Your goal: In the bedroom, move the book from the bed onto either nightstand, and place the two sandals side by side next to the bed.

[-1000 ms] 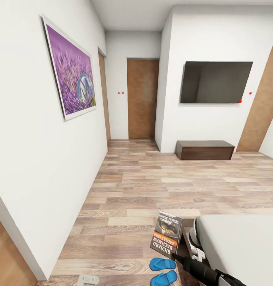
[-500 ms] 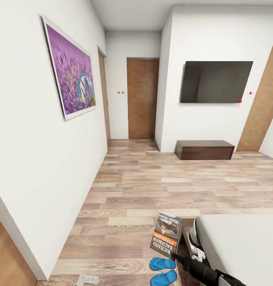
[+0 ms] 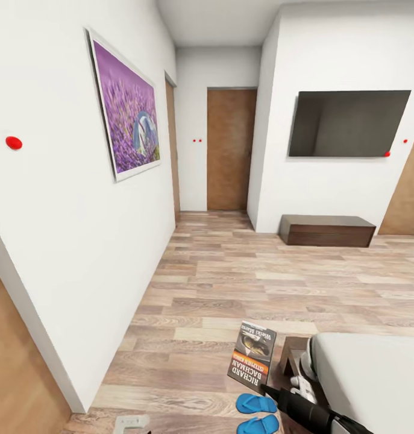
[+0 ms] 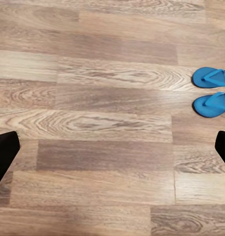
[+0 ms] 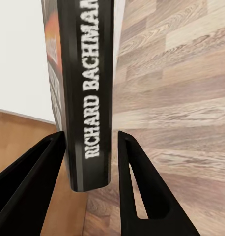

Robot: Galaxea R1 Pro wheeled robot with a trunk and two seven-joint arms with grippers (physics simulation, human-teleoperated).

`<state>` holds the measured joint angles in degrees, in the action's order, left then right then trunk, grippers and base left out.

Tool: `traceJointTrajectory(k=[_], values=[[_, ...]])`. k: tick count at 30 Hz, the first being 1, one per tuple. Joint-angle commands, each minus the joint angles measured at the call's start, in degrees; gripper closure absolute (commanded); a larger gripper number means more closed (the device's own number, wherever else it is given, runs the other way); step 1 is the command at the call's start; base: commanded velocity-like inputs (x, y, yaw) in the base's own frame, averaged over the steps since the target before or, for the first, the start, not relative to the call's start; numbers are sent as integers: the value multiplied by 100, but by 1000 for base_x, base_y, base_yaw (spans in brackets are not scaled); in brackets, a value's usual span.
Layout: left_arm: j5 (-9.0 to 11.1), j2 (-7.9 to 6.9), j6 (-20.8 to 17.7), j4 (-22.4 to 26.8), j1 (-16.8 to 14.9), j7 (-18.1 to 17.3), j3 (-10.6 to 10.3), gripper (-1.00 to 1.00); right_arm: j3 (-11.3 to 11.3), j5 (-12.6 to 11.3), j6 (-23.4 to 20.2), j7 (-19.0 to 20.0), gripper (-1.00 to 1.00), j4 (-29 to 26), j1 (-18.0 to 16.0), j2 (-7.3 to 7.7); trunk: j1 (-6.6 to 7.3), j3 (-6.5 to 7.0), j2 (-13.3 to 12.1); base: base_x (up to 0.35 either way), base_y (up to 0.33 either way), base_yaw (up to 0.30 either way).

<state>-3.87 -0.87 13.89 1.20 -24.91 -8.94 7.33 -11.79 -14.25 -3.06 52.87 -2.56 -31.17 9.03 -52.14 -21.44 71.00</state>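
Note:
The book (image 3: pixel 253 355), a paperback with "Richard Bachman" beside an orange band, hangs upright above the floor with my right gripper (image 3: pixel 270 390) shut on its lower edge. In the right wrist view its black spine (image 5: pixel 88 98) stands between the two dark fingers (image 5: pixel 142 187). The two blue sandals (image 3: pixel 255 403) (image 3: pixel 258 425) lie side by side on the plank floor just left of the bed's (image 3: pixel 369 380) corner. In the left wrist view the same sandals (image 4: pixel 211 77) (image 4: pixel 213 104) show, and my left gripper (image 4: pixel 112 150) is open over bare floor.
A white wall with a purple picture (image 3: pixel 134 114) runs close on the left. Ahead are a wooden door (image 3: pixel 231 147), a wall-mounted TV (image 3: pixel 348 123) and a low dark bench (image 3: pixel 327 230). Open plank floor lies between.
The head view has swung to the left, so walls, TV and bench sit further right in the picture. The book stays in my right gripper at the same spot.

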Motion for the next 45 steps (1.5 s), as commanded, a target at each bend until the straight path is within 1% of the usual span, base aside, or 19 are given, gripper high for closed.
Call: traceJointTrajectory(k=[1,7,11,37,45], values=[[-38,-1,17,-7,-5,-20,49,-100,-7,-32,-34,21,100,1,-3,2,0,-6,4,0,0,119],[-36,5,17,-14,-5,-20,49,-100,-7,-34,-37,21,100,1,-3,2,0,-6,4,0,0,34],[-35,38,17,-15,-5,-20,49,-100,-7,-31,-34,21,100,1,-3,2,0,-6,4,0,0,96],[-35,78,17,-14,-5,-20,49,-100,-7,-27,-36,24,100,1,-3,2,0,-6,4,0,0,223],[-35,79,17,-15,-5,-20,49,-100,-7,-28,-37,24,100,1,-3,2,0,-6,4,117,145,67]])
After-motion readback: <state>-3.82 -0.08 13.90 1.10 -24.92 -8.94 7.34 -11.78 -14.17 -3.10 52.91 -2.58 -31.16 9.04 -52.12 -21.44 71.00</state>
